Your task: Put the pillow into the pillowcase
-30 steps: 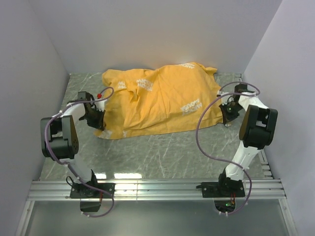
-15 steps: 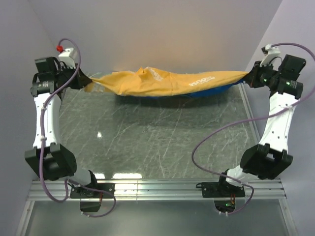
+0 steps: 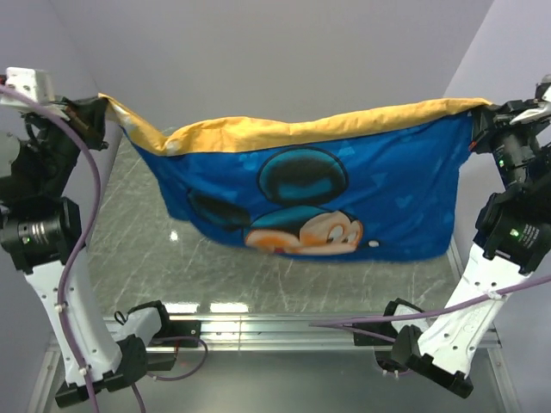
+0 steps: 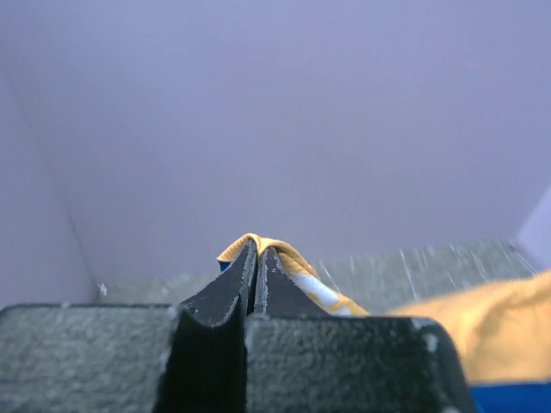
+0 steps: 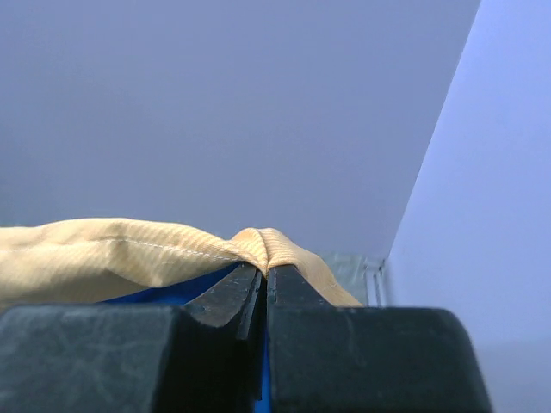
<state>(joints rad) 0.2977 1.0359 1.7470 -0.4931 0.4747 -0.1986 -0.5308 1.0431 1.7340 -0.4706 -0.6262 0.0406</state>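
The pillowcase (image 3: 344, 198) hangs above the table like a curtain, its blue Mickey Mouse side facing the camera and an orange-yellow band along the top edge. My left gripper (image 3: 102, 107) is raised high at the left and is shut on the top left corner. My right gripper (image 3: 476, 120) is raised at the right, shut on the top right corner. In the left wrist view the left gripper (image 4: 256, 249) pinches a yellow fold of the pillowcase (image 4: 297, 268). The right gripper (image 5: 267, 268) likewise pinches the pillowcase (image 5: 112, 249). The pillow is not in view.
The grey marbled table (image 3: 138, 232) lies below the hanging cloth. An aluminium rail (image 3: 275, 327) runs along the near edge by the arm bases. Pale walls close in at the back and both sides, near each raised wrist. Purple cables (image 3: 82, 249) loop from the arms.
A second ago the cloth lay on the table, orange side up. Both arms have lifted it by its corners high above the table, so it now hangs blue side out.
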